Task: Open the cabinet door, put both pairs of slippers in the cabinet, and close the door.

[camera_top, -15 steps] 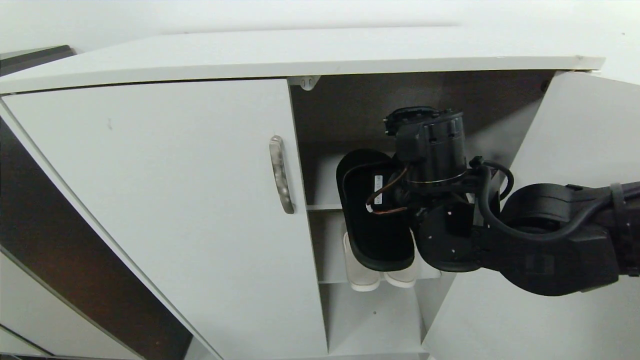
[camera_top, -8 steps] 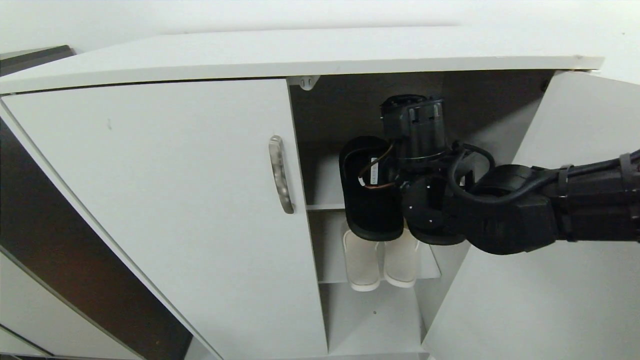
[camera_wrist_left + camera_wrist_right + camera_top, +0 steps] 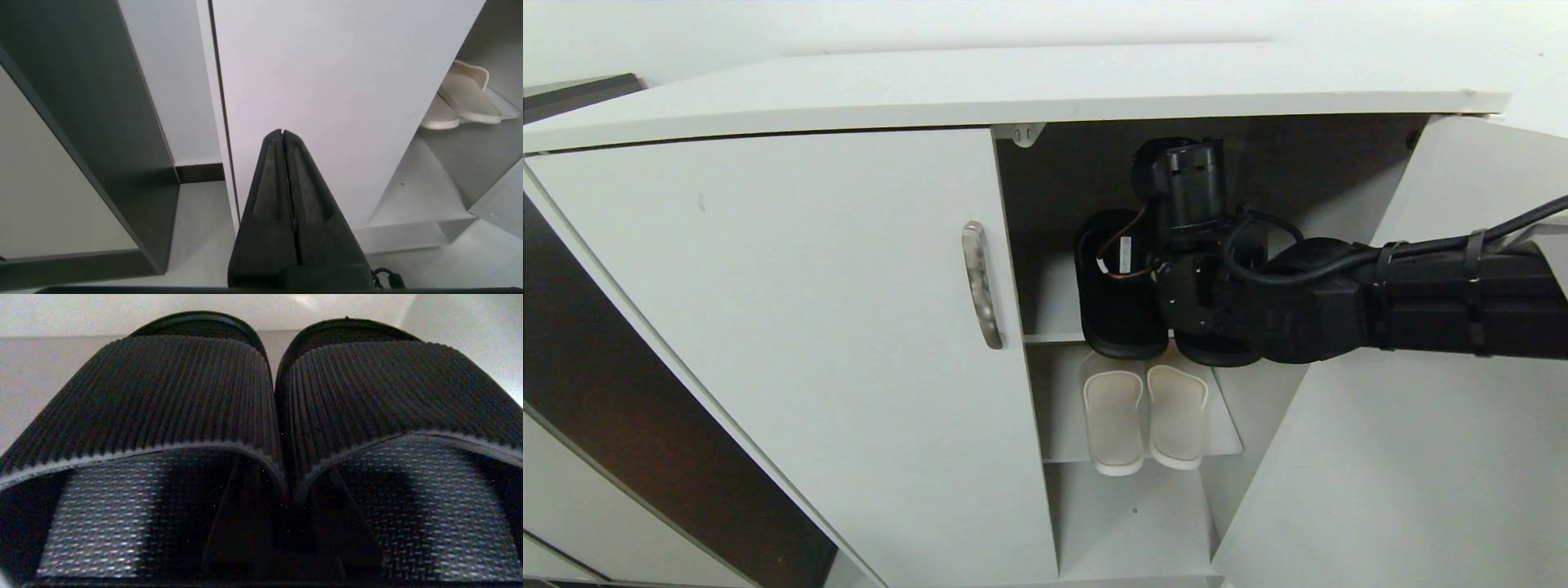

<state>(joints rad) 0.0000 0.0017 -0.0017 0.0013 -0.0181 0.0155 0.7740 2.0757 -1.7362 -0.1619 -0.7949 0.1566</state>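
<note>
A: Right gripper?
B: Jaws clenched on the black slippers, risen and deeper into the cabinet than a second ago, over the upper shelf's front edge.
A: White slippers?
B: On the shelf below. Likely next: set down, release, close door.

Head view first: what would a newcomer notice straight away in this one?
The right pincer holds a pair of black slippers, side by side, at the level of the upper shelf in the open right half of the white cabinet. On the shelf just below lies a pair of white slippers. The left door is shut.
</note>
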